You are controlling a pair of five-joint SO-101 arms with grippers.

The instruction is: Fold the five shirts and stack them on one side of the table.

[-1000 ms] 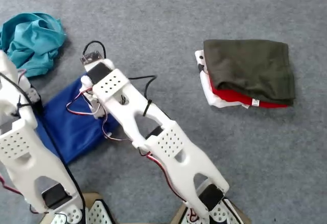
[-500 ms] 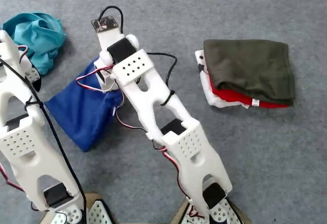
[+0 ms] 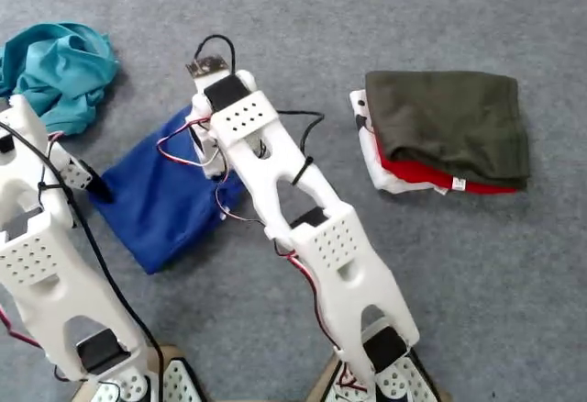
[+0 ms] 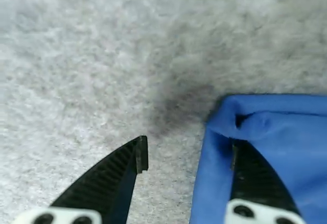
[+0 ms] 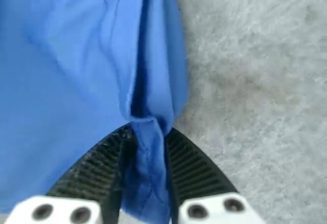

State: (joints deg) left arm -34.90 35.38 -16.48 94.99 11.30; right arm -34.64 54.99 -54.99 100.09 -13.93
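Blue shirt point(image 3: 165, 205) lies folded on the desk point(image 3: 367, 26) between our two arms, and we judge this the carrying step. Our right tool point(image 5: 147, 142) is pinched tight on its edge. Our left tool point(image 4: 189, 157) stands wide at a corner, one finger against the cloth. Next we'd close left, lift together and land it on the olive-topped stack point(image 3: 445, 127). Teal shirt point(image 3: 60, 67) lies crumpled, unfolded.

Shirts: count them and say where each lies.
5. The teal shirt is crumpled at far left; the blue shirt lies between the arms; at right a stack: olive shirt on top, red shirt under it, white shirt lowest. More may hide inside.
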